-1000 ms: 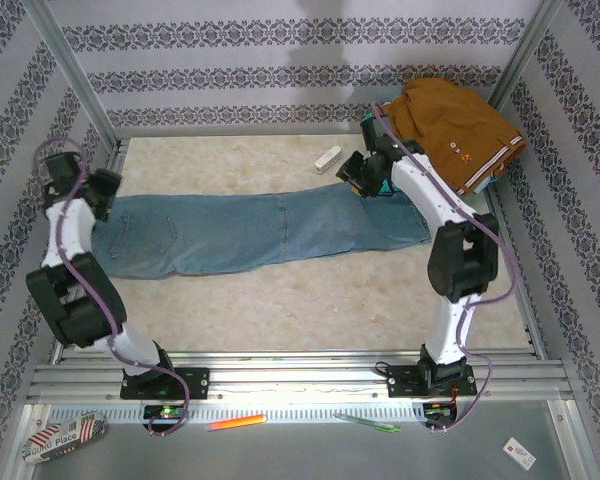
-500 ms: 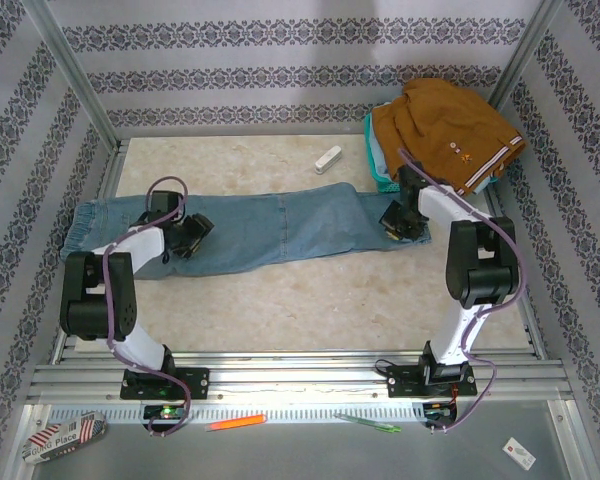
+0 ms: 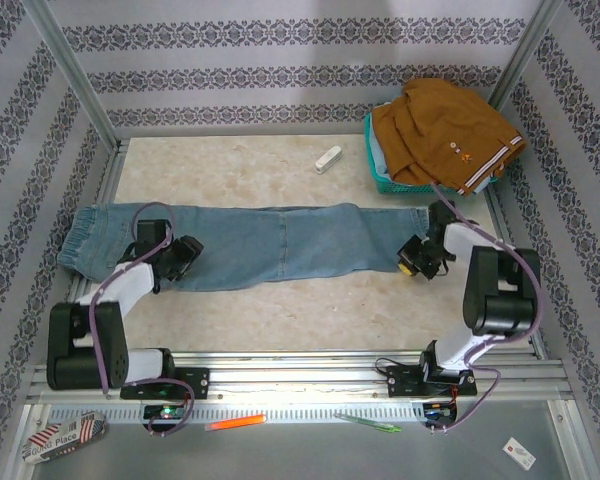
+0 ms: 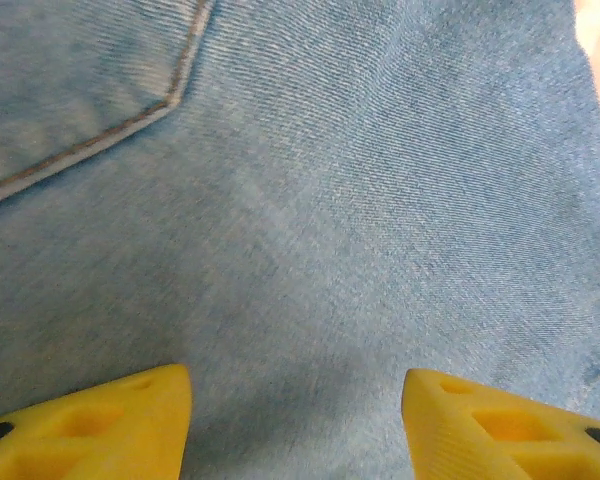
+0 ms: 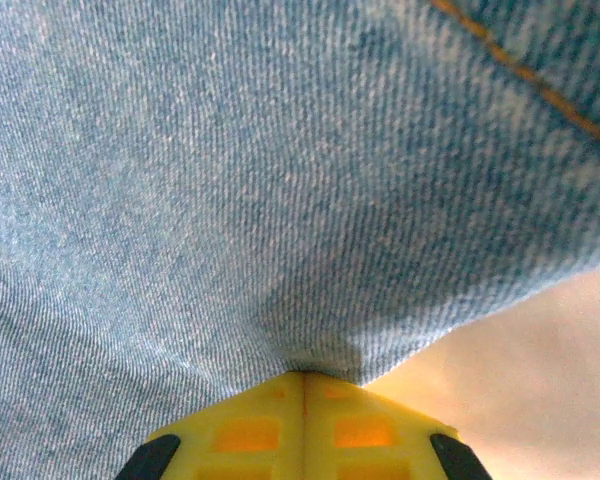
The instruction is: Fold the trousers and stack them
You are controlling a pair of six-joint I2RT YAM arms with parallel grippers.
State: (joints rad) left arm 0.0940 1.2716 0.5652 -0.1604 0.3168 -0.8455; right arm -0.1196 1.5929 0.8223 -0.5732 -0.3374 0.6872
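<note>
The light blue denim trousers [image 3: 280, 243] lie flat across the table, gathered waistband at the left and leg ends at the right. My left gripper [image 3: 185, 256] hovers low over the seat area. In the left wrist view its yellow fingers [image 4: 110, 420] stand apart, so the left gripper [image 4: 295, 425] is open, with plain denim [image 4: 310, 220] and a pocket seam below. My right gripper [image 3: 413, 262] sits at the near corner of the leg end. In the right wrist view the right gripper [image 5: 302, 385] is shut, pinching the edge of the trousers [image 5: 230, 180].
A green basket [image 3: 378, 172] at the back right holds a brown garment [image 3: 445, 125]. A small white object [image 3: 328, 159] lies on the table behind the trousers. Metal frame rails [image 3: 280, 372] border the near edge, and patterned walls enclose the sides.
My left arm has swung from the far left onto the seat of the trousers. My right gripper has moved from behind the leg to its near corner and shut on the cloth.
</note>
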